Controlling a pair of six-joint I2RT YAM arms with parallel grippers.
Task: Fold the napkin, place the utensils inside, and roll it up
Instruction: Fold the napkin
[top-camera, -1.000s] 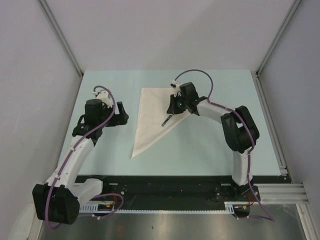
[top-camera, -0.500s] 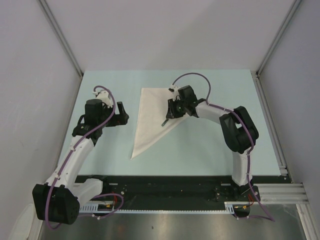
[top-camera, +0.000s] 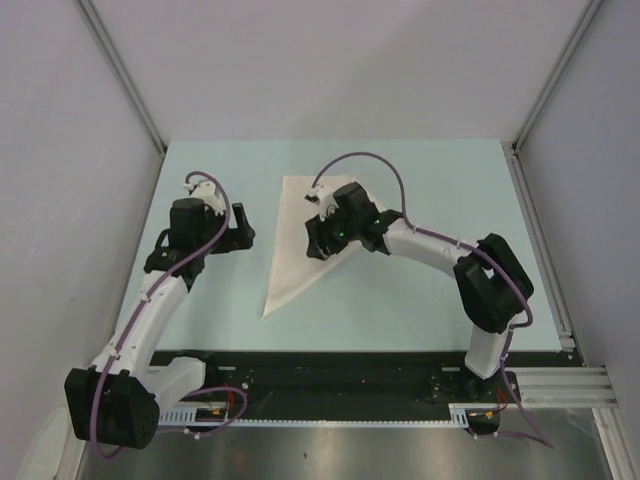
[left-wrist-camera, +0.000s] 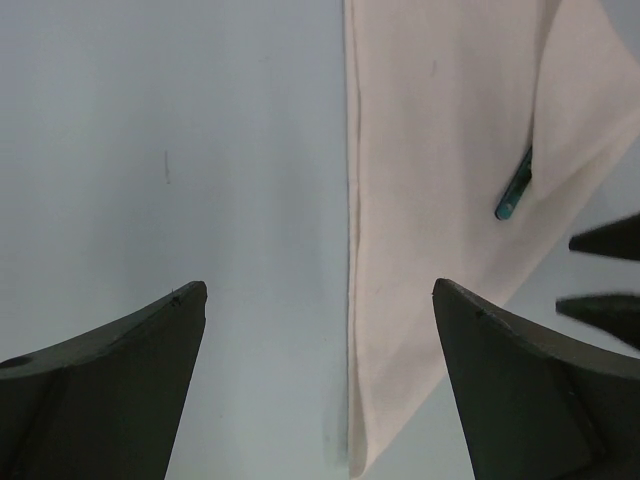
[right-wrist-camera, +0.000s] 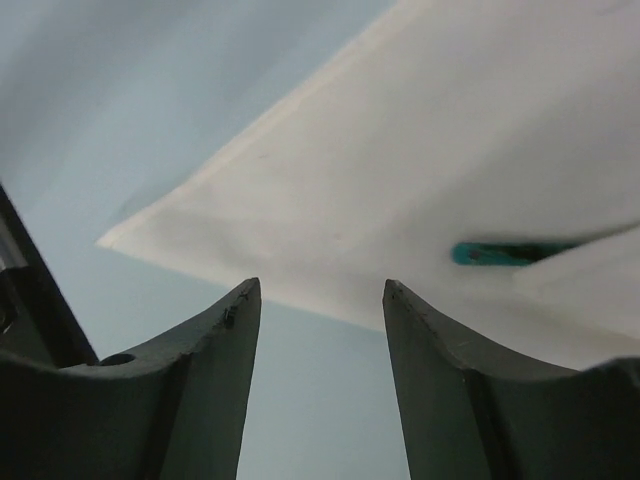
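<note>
The pale blue-green table top (top-camera: 400, 300) spreads across the middle of the overhead view. Just left of its centre lies the cream cloth napkin (top-camera: 290, 240). It is flat and already folded into a long triangle whose point runs toward the lower left. I judge that the fold is there to give a doubled layer that can take the cutlery and then be rolled.

The right gripper (right-wrist-camera: 320, 285) hangs low over the napkin's slanted edge, at the centre of the overhead view. Its dark fingers (right-wrist-camera: 200, 400) stand parted with only cloth and table beneath them, so this hand is released and carries nothing. It seems placed to work that edge of the cloth.

The left gripper (left-wrist-camera: 318, 285), left of centre in the overhead view, sits over bare table just beside the napkin's long straight edge. Its jaws are spread wide and empty. From there it could probably pin or lift that edge once rolling starts.

The napkin is the only holder here. Under a flap along its slanted side lies a slim table knife with a teal handle (right-wrist-camera: 490, 254). Only the handle's end pokes out, at right centre in the right wrist view and upper right in the left wrist view. The blade is hidden by the cloth. I cannot tell whether anything else is inside.
</note>
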